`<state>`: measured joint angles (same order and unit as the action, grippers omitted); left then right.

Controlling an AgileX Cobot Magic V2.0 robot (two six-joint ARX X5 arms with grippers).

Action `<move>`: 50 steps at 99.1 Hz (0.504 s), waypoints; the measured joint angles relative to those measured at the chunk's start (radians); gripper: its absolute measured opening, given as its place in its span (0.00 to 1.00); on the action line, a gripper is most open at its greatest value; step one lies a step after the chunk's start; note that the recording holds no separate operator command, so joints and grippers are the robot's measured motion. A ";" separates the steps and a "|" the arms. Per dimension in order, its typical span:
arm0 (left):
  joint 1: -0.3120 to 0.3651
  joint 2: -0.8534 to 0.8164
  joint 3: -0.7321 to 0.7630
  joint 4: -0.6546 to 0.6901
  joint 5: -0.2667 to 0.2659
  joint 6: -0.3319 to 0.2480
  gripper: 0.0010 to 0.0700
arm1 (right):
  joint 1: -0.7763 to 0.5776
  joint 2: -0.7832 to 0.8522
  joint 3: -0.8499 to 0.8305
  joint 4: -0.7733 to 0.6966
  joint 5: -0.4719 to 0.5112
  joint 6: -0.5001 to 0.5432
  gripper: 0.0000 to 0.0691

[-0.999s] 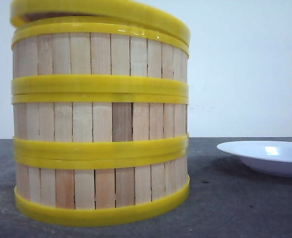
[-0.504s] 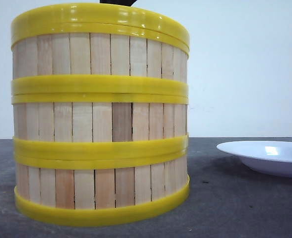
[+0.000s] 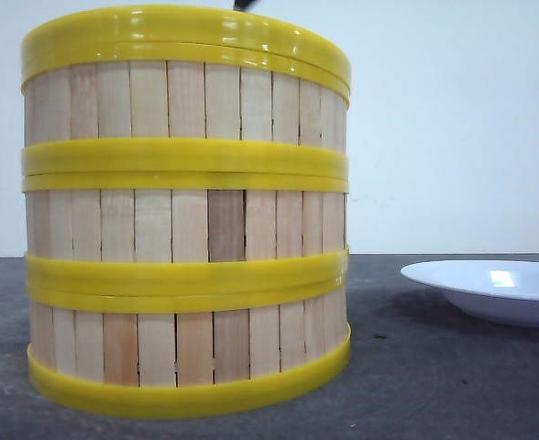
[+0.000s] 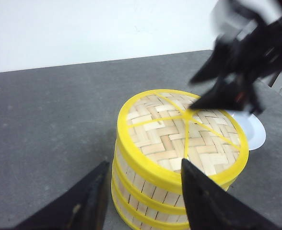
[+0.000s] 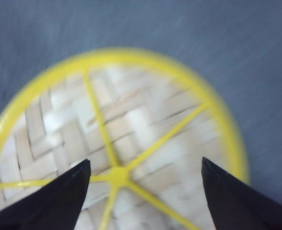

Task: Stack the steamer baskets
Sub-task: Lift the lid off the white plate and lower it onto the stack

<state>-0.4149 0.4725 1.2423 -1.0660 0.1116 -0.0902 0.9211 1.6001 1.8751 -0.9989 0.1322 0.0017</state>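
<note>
Steamer baskets [image 3: 185, 215]: all three sit in one column, filling the left and centre of the front view, rims flush, walls in line, bottom rim on the bench [image 3: 434, 385]. On top is the woven lid [image 4: 182, 132] with yellow rim and yellow spokes, seated level as far as I can tell; no gap visible at the top rim in the front view. Judgement: stacking looks done, lid on, nothing left but clearing the arms. Right claw [image 5: 143, 184]: jaws wide apart, nothing between them, hovering directly over the lid hub, not touching it; that view is motion-blurred. The same claw appears as a dark blurred shape at upper right of the left wrist view, above the far side of the lid, and as a small dark tip at the top edge of the front view. Left claw [image 4: 143, 191]: jaws apart, empty, at the bottom of its frame, near the stack on the camera side, no contact visible. White plate [image 3: 494, 289] sits on the bench at right of the front view, apart from the stack, empty. Bench is dark grey, matte, slightly mottled. Behind it a plain white wall, nothing else in the room visible.
</note>
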 joint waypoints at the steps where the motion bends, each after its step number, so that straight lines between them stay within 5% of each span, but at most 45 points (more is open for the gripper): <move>1: 0.000 0.000 0.000 0.000 0.000 0.000 0.38 | 0.000 -0.013 0.003 0.005 0.006 -0.001 0.66; 50: 0.000 -0.033 -0.036 0.086 -0.011 0.025 0.38 | 0.001 -0.581 -0.076 0.011 0.294 -0.004 0.65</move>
<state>-0.4149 0.4397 1.2060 -0.9798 0.1001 -0.0650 0.9222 1.0191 1.7988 -0.9874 0.4259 -0.0021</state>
